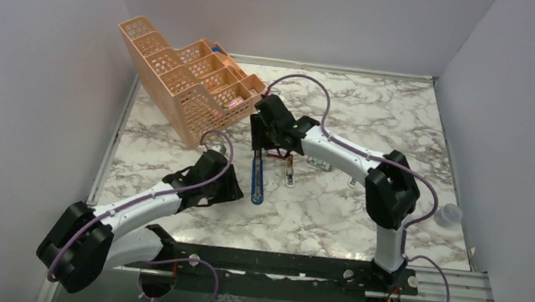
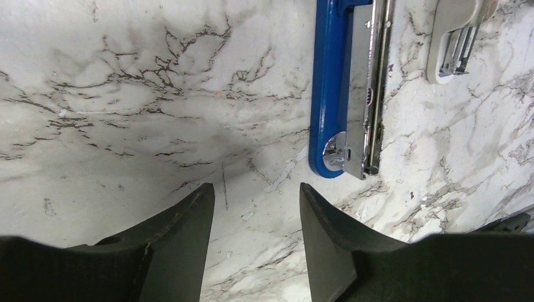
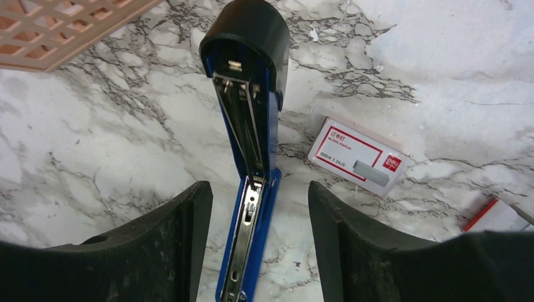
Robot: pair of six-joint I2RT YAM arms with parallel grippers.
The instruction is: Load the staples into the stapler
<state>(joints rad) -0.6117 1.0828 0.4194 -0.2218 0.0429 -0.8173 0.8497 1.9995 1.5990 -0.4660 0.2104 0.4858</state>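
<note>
Now, just ahead-right of the left gripper point(image 2: 255, 189), apart and empty: stapler point(image 2: 327, 94), hinged open on the surface point(image 1: 332, 227), long axis running away from the bases. Over its hinge end: right gripper point(image 3: 259, 185), also apart, holding nothing. Just beside the channel, on the right arm's side: staples point(image 2: 458, 50).

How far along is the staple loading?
Done: stapler lies hinged open, channel exposed. In hand: nothing; left fingers and right fingers are open and empty. Left: the channel looks empty, so a strip must be picked up, seated, and the stapler closed.
</note>
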